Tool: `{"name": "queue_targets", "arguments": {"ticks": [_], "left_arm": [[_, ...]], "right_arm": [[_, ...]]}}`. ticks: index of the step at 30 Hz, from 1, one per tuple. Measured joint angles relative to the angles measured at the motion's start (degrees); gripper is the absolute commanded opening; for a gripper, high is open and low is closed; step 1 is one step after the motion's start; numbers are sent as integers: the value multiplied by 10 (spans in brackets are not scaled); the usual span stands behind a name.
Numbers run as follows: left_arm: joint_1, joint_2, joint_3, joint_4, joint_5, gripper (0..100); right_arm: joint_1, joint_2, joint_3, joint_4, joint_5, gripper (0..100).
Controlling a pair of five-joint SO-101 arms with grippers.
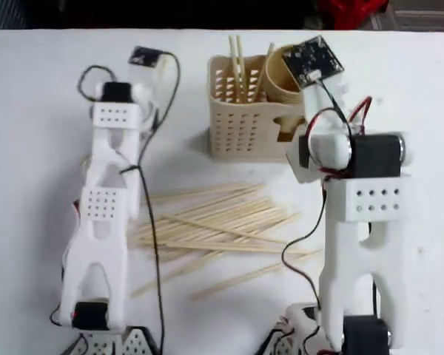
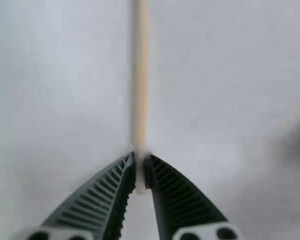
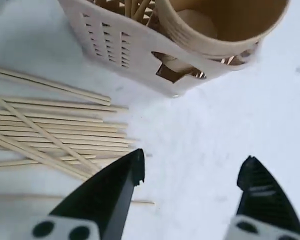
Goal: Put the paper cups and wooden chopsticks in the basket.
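Black ribbed left end effector [image 2: 140, 169]: pressed together on a single pale wooden chopstick [image 2: 140, 75], pinching its near end between the two fingertips. The stick runs straight away from the tips above the white surface [image 2: 230, 100].
Black right end effector [image 3: 192, 170]: spread wide with nothing between its tips. It hangs over bare surface, just beside the loose sticks and near the basket's front wall.
Loose sticks: a pile of pale wooden chopsticks [image 3: 55, 132] lies flat on the surface, most of them roughly parallel and a few crossing. In the high view this pile [image 1: 214, 225] sits between the two arms, in front of the basket.
Basket: a cream perforated plastic basket [image 1: 240, 126] stands upright at the far middle of the surface, with a cut-out handle hole in its wall [image 3: 115, 45].
Basket contents: several upright wooden chopsticks [image 1: 240, 63] stand on end in one part, leaning a little. A tan ribbed paper cup [image 3: 240, 20] sits upright in the other part, with its rim above the basket's wall.
Arms: the white left arm [image 1: 107, 185] lies beside the pile on its left. The white right arm [image 1: 359, 200] stands on the other side, with its wrist camera board [image 1: 314, 63] over the cup end of the basket.
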Motion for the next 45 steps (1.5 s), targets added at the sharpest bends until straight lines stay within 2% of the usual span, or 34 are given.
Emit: {"name": "queue_targets", "arguments": {"ticks": [4, 9, 11, 18, 27, 31, 34, 39, 45], "left_arm": [[-29, -61, 38, 18, -47, 20], [-77, -152, 145, 21, -83, 20], [-91, -196, 209, 21, -106, 20], [-135, -376, 510, 18, -217, 20], [-219, -561, 840, -42, -353, 20], [-255, -591, 954, -91, -407, 20], [-275, -592, 1003, -127, -433, 26], [-282, -593, 1022, -142, -453, 111], [-294, -599, 1016, -141, -458, 78]], "right_arm": [[0, -62, 61, -12, 4, 209], [-1, -157, 197, -50, 47, 207], [-1, -186, 266, -76, 63, 189], [-1, -244, 505, -213, 109, 16], [-1, -251, 689, -347, 111, 31], [-1, -252, 741, -398, 79, 31], [-1, -252, 759, -417, 65, 29], [-1, -252, 767, -422, 60, 26], [-1, -259, 781, -445, 59, 17]]}}
